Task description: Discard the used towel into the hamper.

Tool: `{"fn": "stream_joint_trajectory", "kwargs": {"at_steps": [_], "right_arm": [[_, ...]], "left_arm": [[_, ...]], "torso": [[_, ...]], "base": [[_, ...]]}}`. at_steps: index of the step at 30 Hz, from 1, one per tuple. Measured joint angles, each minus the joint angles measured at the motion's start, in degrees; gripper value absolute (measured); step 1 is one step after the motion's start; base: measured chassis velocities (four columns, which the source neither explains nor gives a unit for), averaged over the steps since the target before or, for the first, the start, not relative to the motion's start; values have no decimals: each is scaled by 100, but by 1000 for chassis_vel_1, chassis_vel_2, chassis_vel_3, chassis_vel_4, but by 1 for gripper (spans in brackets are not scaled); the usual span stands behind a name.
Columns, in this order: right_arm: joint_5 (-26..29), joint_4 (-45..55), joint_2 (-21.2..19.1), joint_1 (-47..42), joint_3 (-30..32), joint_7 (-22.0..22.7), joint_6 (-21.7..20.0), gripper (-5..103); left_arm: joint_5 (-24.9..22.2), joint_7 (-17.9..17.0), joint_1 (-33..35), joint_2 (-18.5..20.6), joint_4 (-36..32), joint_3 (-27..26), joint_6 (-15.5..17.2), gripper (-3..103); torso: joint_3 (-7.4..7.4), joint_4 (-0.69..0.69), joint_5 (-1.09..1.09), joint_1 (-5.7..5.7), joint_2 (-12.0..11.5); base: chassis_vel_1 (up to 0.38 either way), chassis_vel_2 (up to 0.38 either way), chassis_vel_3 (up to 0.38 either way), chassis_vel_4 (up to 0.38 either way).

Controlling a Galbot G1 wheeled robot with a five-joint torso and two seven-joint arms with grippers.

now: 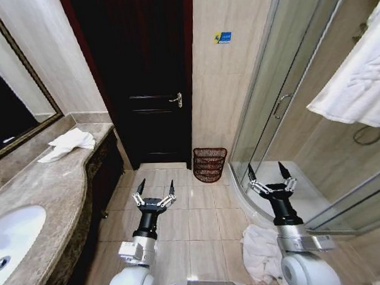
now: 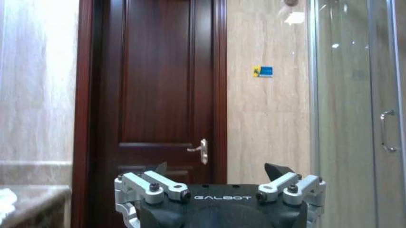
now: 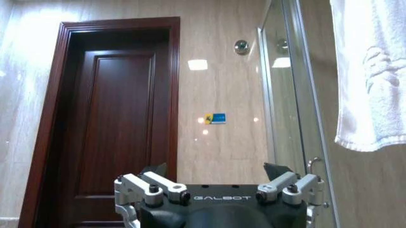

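While idle, pincers (image 1: 155, 187) (both agape)

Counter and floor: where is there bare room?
Counter is bare between the sink and the crumpled towel. Floor tiles are bare between the left end effector and the basket. Crowded: a towel heap beside the shower base.

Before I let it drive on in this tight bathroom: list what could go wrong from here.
1. Three white towels are in sight: a crumpled towel on the floor by the right arm, one on the counter, one hanging at the shower. It may pick the wrong one.
2. The hamper is small and stands against the far wall beside the door; a dropped towel could drape over its rim or miss.
3. The right gripper, open, is near the glass shower door; a swing could strike it.
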Motion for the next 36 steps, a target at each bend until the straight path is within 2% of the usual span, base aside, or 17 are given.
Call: {"fn": "stream_joint_trajectory", "kwargs": {"at_steps": [7, 13, 24, 30, 36], "right_arm": [[-16, 41, 49, -57, 11, -32, -8, 100], [-94, -15, 405, -76, -25, -59, 41, 100], [-134, 34, 400, -132, 42, -76, 84, 100], [-252, 19, 478, -302, -30, -111, 344, 100], [-364, 11, 479, -307, 2, -1, 407, 100]], "left_arm": [[129, 129, -43, 0, -200, -129, -15, 100], [148, 103, 6, 0, -136, -68, -40, 100], [-78, -2, 82, 0, -65, -11, -20, 100], [-144, 6, 16, 0, -24, -101, -16, 100], [-138, 11, -11, 0, -26, -142, -16, 100]], "torso": [[0, 0, 1, 0, 0], [0, -1, 0, 0, 0], [0, 0, 1, 0, 0], [0, -1, 0, -1, 0], [0, 0, 1, -1, 1]], "base": [[0, 0, 0, 0], [0, 0, 0, 0], [0, 0, 0, 0], [0, 0, 0, 0], [-19, 19, 31, -9]]}}
